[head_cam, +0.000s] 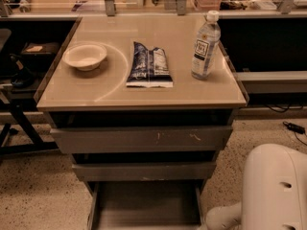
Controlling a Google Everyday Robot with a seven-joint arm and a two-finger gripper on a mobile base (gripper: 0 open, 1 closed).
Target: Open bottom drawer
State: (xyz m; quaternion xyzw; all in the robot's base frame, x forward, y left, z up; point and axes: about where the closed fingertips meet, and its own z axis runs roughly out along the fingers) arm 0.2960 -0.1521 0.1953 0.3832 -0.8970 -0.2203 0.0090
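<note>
You find the bottom drawer (pixel 146 206) under the front edge of the counter (pixel 144 96), lowest of three, standing pulled out toward you so its shallow grey interior shows; its front panel runs off the bottom of the view, so you cannot see how far out it stands. Expect a stiff, rigid box on runners, probably light, since the tray looks bare. It has no handle, so your likely hold is the top lip of the front panel or a side wall's rim, hooked and drawn straight out, square to the counter's front edge; a skewed pull could bind it.

The end effector is out of sight; only the white arm (pixel 223 217) shows, below the counter's front right corner and just beside the drawer's right wall, so you cannot tell how far it is open or whether it holds anything.

The middle drawer front (pixel 144 170) overhangs the back of the tray and the scratched top drawer front (pixel 141 139) juts further, so keep low. The floor lies open to the drawer's left; the bowl (pixel 85 56), packet (pixel 149 64) and bottle (pixel 205 44) sit up on the counter, well apart from the work.
</note>
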